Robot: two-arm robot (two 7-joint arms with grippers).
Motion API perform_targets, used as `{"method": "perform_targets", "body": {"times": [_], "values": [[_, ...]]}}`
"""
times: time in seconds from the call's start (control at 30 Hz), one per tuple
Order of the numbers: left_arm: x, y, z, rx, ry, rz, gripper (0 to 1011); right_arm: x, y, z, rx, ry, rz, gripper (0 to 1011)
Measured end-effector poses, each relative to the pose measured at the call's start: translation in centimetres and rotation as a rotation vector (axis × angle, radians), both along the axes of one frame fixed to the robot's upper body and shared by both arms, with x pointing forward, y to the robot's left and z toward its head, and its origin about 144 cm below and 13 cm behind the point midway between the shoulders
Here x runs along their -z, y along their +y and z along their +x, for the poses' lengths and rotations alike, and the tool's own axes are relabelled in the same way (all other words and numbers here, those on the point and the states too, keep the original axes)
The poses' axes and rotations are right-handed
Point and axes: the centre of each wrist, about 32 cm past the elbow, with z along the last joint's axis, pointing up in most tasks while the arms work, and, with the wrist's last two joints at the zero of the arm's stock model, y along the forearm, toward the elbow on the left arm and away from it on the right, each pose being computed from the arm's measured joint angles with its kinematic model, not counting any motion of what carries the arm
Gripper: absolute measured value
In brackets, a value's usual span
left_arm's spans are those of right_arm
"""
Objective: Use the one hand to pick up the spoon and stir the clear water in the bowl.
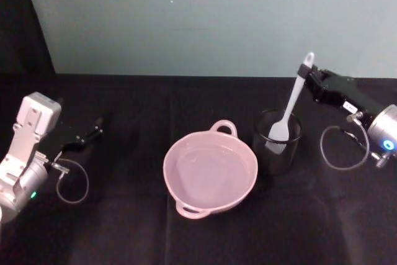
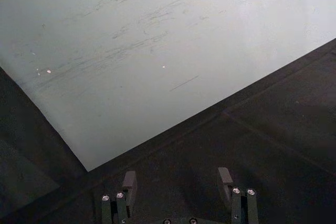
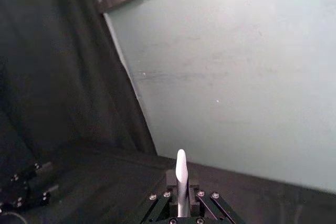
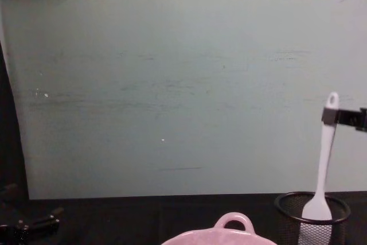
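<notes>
On your black cloth-covered bench, the pale pink round bowl of clear water sits centre, with the black wire-mesh cup just beside it at its 2 o'clock. The long white plastic spoon stands head-down in that cup, its handle clamped near the top by the right gripper's fingers, while the left gripper rests at 9 o'clock, fingers apart. Lift straight: a sideways pull could snag the wide head on the rim and tip the cup, and so high a grip may let the spoon pivot.
</notes>
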Motion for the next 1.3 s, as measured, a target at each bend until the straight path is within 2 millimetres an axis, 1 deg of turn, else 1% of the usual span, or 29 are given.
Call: {"method": "perform_targets", "body": {"times": [0.07,0.1,0.17,0.2,0.3,0.33,0.37,0.5,0.7,1.3], "values": [[0.0,0.0,0.0,0.000,0.000,0.000,1005,-0.7,0.1,0.0,-0.007,-0.019,-0.024,117],[0.0,0.0,0.0,0.000,0.000,0.000,1005,-1.6,0.2,-0.1,-0.014,-0.040,-0.049,117],[0.0,0.0,0.0,0.000,0.000,0.000,1005,-2.4,0.4,-0.1,-0.024,-0.058,-0.069,117],[0.0,0.0,0.0,0.000,0.000,0.000,1005,-3.3,0.5,-0.2,-0.031,-0.077,-0.089,117],[0.0,0.0,0.0,0.000,0.000,0.000,1005,-4.9,0.7,-0.2,-0.043,-0.107,-0.123,117],[0.0,0.0,0.0,0.000,0.000,0.000,1005,-4.9,0.7,-0.2,-0.043,-0.107,-0.123,117],[0.0,0.0,0.0,0.000,0.000,0.000,1005,-5.7,0.8,-0.2,-0.049,-0.121,-0.137,117],[0.0,0.0,0.0,0.000,0.000,0.000,1005,-7.4,1.0,-0.3,-0.061,-0.147,-0.170,117],[0.0,0.0,0.0,0.000,0.000,0.000,1005,-7.9,1.3,-0.4,-0.067,-0.160,-0.187,117],[0.0,0.0,0.0,0.000,0.000,0.000,1005,-7.7,1.2,-0.3,-0.067,-0.154,-0.181,117]]}}
